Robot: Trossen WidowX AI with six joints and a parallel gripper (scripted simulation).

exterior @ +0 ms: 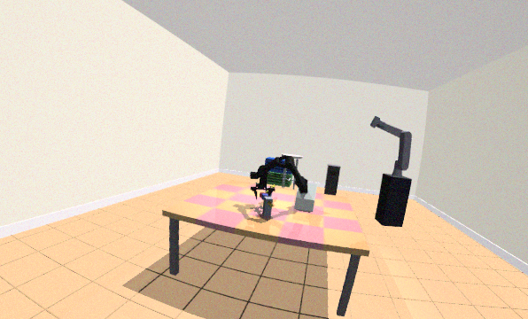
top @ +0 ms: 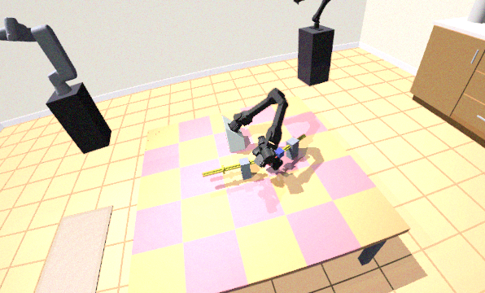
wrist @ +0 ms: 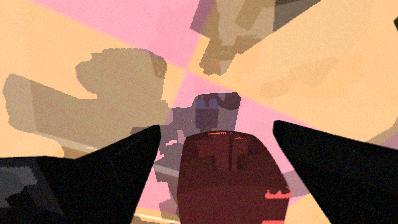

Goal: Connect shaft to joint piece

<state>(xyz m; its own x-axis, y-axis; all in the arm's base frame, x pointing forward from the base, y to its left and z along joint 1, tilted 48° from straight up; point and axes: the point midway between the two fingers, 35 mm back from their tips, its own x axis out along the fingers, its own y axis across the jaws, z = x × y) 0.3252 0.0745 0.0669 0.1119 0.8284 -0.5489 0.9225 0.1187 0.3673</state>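
Observation:
The red joint piece [wrist: 232, 175] stands between the two spread fingers in the wrist view, with space on both sides. My gripper [wrist: 216, 128] [top: 276, 163] is open around it, pointing down. A blue hinge part [top: 279, 152] shows beside the gripper, on the yellow shaft [top: 303, 137] fixed to the right-hand grey block [top: 292, 149] [exterior: 267, 209]. The second yellow shaft [top: 213, 172], with a small cross pin, runs through the left-hand grey block [top: 246, 169] toward the gripper. The gripper hides its inner end, and the direction of the joint's opening cannot be told.
A pale grey angled box [top: 235, 140] [exterior: 305, 204] stands on the checkered table [top: 210, 216] behind the shafts, close to the arm. The arm arches over the work area. Two other arms on black pedestals [top: 81, 122] [top: 316, 57] stand away from the table.

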